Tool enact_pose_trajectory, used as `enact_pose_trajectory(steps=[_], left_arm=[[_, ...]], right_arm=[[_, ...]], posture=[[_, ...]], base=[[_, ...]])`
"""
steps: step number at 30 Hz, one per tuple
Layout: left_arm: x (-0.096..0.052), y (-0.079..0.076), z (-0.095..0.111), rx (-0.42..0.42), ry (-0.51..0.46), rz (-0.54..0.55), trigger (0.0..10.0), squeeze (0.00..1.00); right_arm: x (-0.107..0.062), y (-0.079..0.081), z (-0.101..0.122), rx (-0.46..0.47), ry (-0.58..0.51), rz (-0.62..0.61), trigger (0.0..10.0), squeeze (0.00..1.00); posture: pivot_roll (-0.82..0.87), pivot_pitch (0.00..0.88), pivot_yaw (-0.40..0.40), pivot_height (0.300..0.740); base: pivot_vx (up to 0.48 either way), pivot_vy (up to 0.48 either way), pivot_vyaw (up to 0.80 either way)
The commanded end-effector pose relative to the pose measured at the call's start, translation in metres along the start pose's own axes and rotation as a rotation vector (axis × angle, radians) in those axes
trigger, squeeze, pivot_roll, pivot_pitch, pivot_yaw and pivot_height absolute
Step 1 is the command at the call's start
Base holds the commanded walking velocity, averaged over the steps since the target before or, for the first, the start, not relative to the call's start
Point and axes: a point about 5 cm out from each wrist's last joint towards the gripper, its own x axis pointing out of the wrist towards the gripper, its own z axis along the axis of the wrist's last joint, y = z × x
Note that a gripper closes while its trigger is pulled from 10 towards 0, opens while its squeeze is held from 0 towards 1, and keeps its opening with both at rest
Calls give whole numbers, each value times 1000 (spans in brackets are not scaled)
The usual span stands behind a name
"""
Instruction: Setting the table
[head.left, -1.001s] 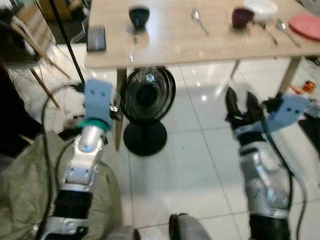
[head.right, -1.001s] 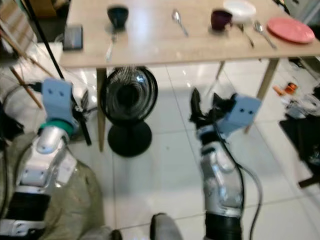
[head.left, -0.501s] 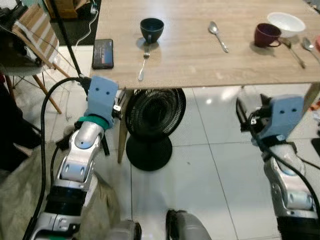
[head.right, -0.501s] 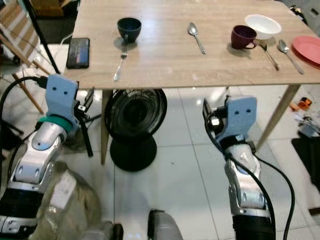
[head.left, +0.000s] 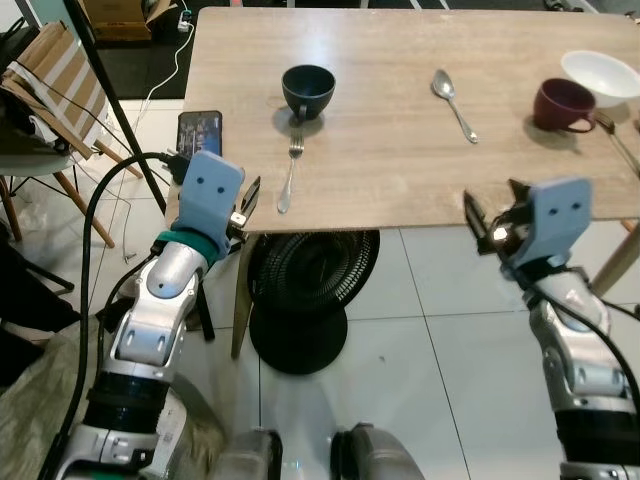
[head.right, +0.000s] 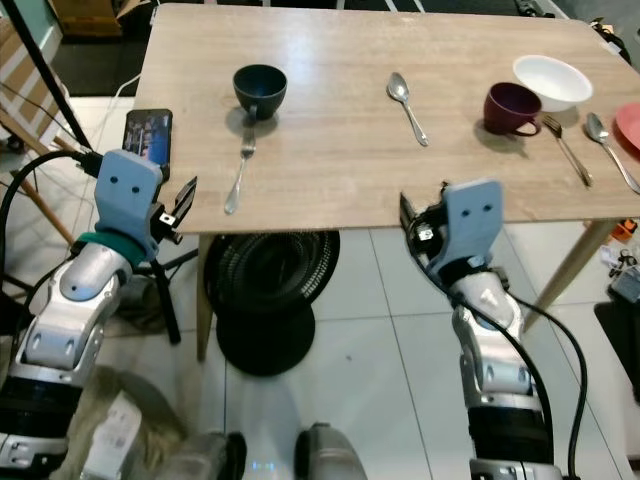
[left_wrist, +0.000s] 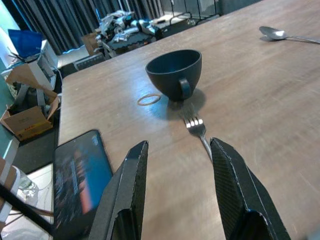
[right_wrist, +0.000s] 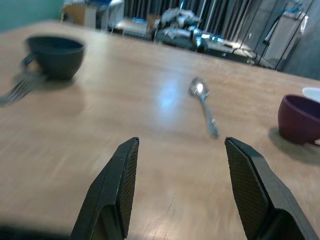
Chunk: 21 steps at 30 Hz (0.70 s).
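head: table (head.left: 400, 170) holds dark cup (head.left: 307, 90), fork (head.left: 289, 175) just beside it, spoon (head.left: 452, 100) mid-table, maroon cup (head.left: 564, 104) | left wrist: left gripper (left_wrist: 176, 192) spread wide, empty, aimed at fork | right wrist: right gripper (right_wrist: 181, 187) spread, empty, facing spoon | fork likely light, stiff, slippery; pinch mid-handle

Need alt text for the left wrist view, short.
The left gripper, open and empty, hovers low over a wooden table, facing a fork and a dark cup. A phone lies beside it; a spoon sits farther off.
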Motion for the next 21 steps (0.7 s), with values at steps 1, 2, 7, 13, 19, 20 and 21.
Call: enact_pose_trajectory(steps=[1, 2, 7, 13, 19, 20, 21], left_arm=[[0, -3, 0, -1, 4, -19, 10000, 0], [0, -3, 0, -2, 6, -22, 10000, 0], [0, -4, -1, -2, 16, -30, 10000, 0], [0, -5, -2, 0, 23, -33, 10000, 0], [0, -5, -2, -1, 23, -30, 10000, 0], [0, -5, -2, -1, 23, -30, 10000, 0], [0, -5, -3, 1, 27, -30, 10000, 0]], right_arm=[[-2, -5, -6, 24, 25, -32, 10000, 0], [-2, -6, -6, 27, 21, -35, 10000, 0], [-3, -5, -7, 36, 19, -35, 10000, 0], [-3, -1, -9, 48, 17, -29, 10000, 0], [-2, 2, -9, 47, 16, -9, 10000, 0], [-2, 2, -9, 47, 16, -9, 10000, 0], [-2, 6, -9, 37, 18, 17, 10000, 0]], posture=[[29, 40, 36, 740], [29, 40, 36, 740], [27, 37, 39, 740], [28, 30, 37, 740], [31, 29, 36, 740], [31, 29, 36, 740], [32, 29, 36, 740]], base=[[352, 0, 0], [352, 0, 0], [70, 0, 0], [0, 0, 0], [0, 0, 0], [0, 0, 0], [0, 0, 0]])
